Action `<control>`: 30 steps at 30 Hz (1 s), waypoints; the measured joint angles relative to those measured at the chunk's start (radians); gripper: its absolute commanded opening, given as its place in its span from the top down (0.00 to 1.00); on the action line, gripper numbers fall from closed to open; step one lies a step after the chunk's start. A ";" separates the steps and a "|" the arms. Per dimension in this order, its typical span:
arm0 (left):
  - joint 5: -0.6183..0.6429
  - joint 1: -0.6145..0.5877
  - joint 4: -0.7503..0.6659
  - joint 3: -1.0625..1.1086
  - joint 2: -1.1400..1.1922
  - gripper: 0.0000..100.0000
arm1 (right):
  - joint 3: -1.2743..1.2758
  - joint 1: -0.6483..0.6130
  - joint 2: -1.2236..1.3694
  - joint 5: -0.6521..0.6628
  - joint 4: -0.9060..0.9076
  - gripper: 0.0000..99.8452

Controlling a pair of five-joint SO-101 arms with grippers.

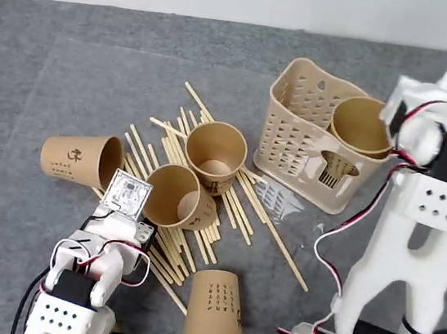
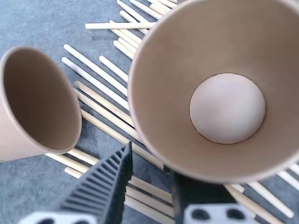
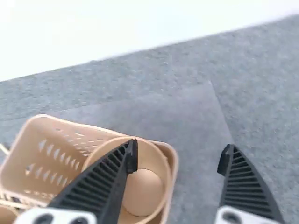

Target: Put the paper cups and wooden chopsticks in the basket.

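Left wrist view has the left tool (image 2: 149, 168) moderately parted right at the rim of a paper cup (image 2: 229, 107) lying over scattered chopsticks (image 2: 98, 70) on the desk (image 2: 32, 21), while the right tool (image 3: 181, 147) gapes wide above the basket (image 3: 51, 140), a second cup (image 3: 140, 186) inside it.

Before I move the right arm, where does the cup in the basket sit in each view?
High view: the cup stands mouth up in the right end of the basket.
Right wrist view: the cup is in the basket's corner, partly behind one finger of the open hand.
Left wrist view: looks at another cup lying on chopsticks.
Shared landmark: the basket, in the high and right wrist views.
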 measured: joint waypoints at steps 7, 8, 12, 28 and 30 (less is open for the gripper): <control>0.000 0.000 0.000 0.000 0.000 0.89 | 0.000 -0.146 -0.003 0.000 0.135 0.82; 0.000 0.000 0.000 0.000 0.000 0.89 | 0.000 -0.178 -0.005 0.000 0.169 0.83; 0.000 0.000 0.000 0.000 0.000 0.89 | 0.000 -0.308 -0.031 0.000 0.279 0.85; 0.000 0.000 0.000 0.000 0.000 0.89 | 0.000 -0.620 0.219 -0.250 0.377 0.84; 0.000 0.000 0.000 0.000 0.000 0.89 | 0.000 -0.617 0.278 -0.262 0.348 0.84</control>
